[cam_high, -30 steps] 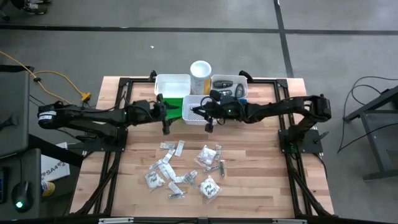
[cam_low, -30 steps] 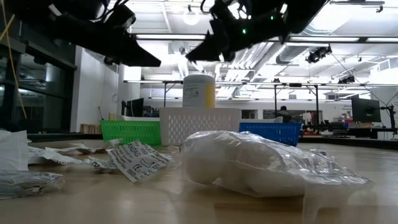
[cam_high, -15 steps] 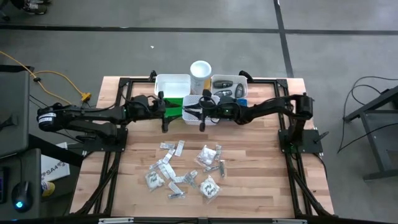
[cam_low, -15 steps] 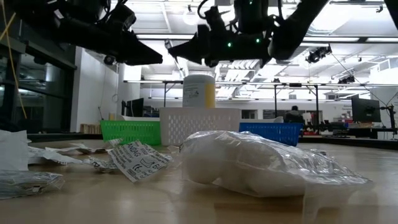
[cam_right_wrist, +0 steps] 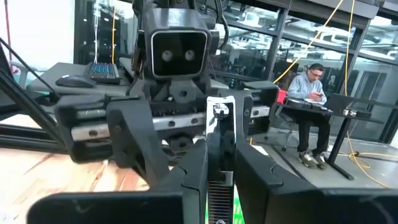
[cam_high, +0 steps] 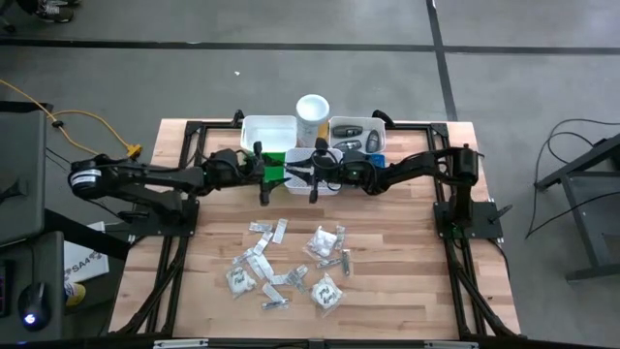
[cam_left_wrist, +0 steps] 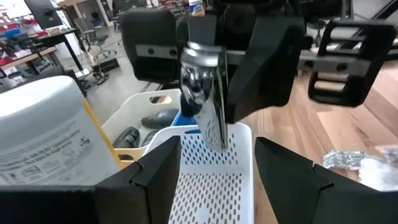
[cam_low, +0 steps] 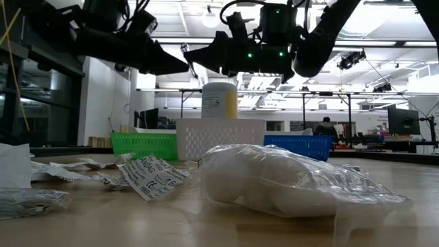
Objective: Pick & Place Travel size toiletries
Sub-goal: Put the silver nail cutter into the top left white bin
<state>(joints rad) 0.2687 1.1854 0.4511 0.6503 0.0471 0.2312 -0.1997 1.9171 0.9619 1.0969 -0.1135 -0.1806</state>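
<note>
A silvery sachet [cam_left_wrist: 202, 93] hangs in the air above the white perforated basket [cam_high: 336, 188], with my right gripper [cam_right_wrist: 221, 155] shut on it. The same sachet [cam_right_wrist: 220, 127] shows edge-on in the right wrist view. My left gripper [cam_left_wrist: 217, 142] faces it from the table's left. It is open, one finger on either side of the sachet's free end, and touches nothing. Both grippers [cam_low: 180, 60] are level and nearly tip to tip. More travel size toiletries [cam_high: 291, 264] lie in a loose pile on the near half of the table. My right gripper pinches the silvery sachet between its two fingers, by the end [cam_right_wrist: 221, 163] nearest the wrist. The fingers come level from the table's right. The sachet stands on edge, sticks out past the fingertips toward my left gripper, and is clear of the basket below.
A green bin [cam_high: 276, 158] sits left of the white basket. Behind them are a white bin [cam_high: 268, 131], a tall white-and-yellow cylinder [cam_high: 312, 109] and another white bin [cam_high: 356, 136] with dark oval pieces. A big clear packet [cam_low: 288, 182] lies near the low camera.
My right gripper has tipped up from slanting downward to level. It has carried the sachet toward the table's left, over the white basket. My left gripper has moved toward the table's right, closing on the sachet, and has stayed open.
</note>
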